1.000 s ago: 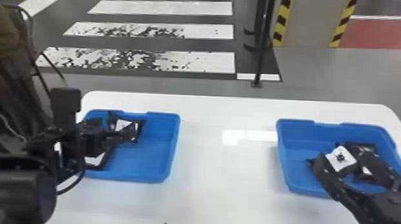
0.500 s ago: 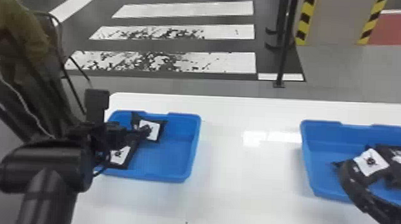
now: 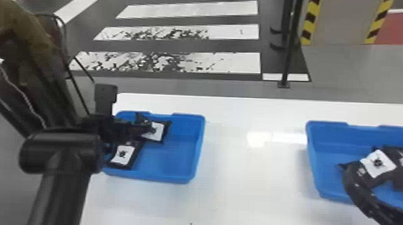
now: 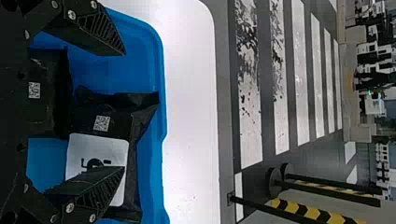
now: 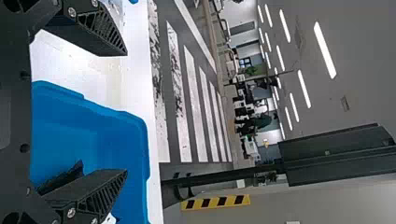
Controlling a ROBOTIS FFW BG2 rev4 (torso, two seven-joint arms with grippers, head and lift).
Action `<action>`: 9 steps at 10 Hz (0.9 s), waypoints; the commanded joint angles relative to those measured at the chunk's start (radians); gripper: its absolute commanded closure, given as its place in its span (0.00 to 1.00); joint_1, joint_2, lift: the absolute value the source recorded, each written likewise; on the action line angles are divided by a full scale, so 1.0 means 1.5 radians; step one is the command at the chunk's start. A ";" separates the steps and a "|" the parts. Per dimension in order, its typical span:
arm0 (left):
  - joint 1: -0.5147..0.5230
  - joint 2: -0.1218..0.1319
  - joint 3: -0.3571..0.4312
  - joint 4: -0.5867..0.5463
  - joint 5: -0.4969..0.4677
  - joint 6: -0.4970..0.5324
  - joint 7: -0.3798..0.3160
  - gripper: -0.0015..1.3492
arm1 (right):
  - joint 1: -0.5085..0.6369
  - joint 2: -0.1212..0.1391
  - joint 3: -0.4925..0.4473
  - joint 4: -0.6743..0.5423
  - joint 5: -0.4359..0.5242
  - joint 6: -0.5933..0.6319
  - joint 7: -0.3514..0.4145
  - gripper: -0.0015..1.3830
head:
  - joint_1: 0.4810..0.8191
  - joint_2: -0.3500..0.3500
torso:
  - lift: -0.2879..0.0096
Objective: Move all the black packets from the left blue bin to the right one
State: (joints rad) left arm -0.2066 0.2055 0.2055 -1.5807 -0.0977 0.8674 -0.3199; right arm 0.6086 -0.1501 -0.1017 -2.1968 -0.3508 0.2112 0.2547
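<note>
In the head view my left gripper (image 3: 149, 129) is over the left blue bin (image 3: 178, 179), at a black packet (image 3: 167, 128) with a white label. A second black packet (image 3: 122, 155) lies nearer the bin's front left corner. The left wrist view has the open left gripper (image 4: 125, 112) above a labelled packet (image 4: 112, 121), one finger overlapping its label; another packet (image 4: 49, 93) lies beside it. My right gripper (image 3: 363, 195) is over the right blue bin (image 3: 318, 177), beside labelled black packets (image 3: 377, 163). Seen from its wrist, the right gripper (image 5: 127, 112) stands open, holding nothing.
Between the bins lies a stretch of white table (image 3: 240, 180). Beyond its far edge are a striped floor and a black post (image 3: 289, 59). Dark tubular frames (image 3: 78, 92) stand left of the table, close to the left arm.
The head view has turned left, so both bins sit farther right in it. My left forearm has swung into a more upright pose, uncovering more of the front packet. The left gripper remains over the bin.
</note>
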 commanded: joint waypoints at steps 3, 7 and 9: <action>-0.047 0.000 -0.028 0.083 -0.004 -0.017 0.002 0.13 | -0.002 0.003 0.000 0.004 -0.008 0.002 0.001 0.10 | 0.63 0.77 | 0.50; -0.036 -0.006 -0.032 0.091 -0.001 -0.007 0.008 0.89 | 0.002 0.003 0.000 0.007 -0.023 0.002 0.002 0.10 | 0.63 0.76 | 0.50; -0.013 -0.006 -0.031 0.063 0.001 -0.037 0.001 0.90 | 0.002 0.003 0.000 0.007 -0.028 0.002 0.002 0.10 | 0.63 0.75 | 0.50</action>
State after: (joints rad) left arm -0.2368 0.1964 0.1582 -1.4686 -0.0968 0.8210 -0.3184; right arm 0.6111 -0.1457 -0.1019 -2.1856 -0.3901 0.2135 0.2576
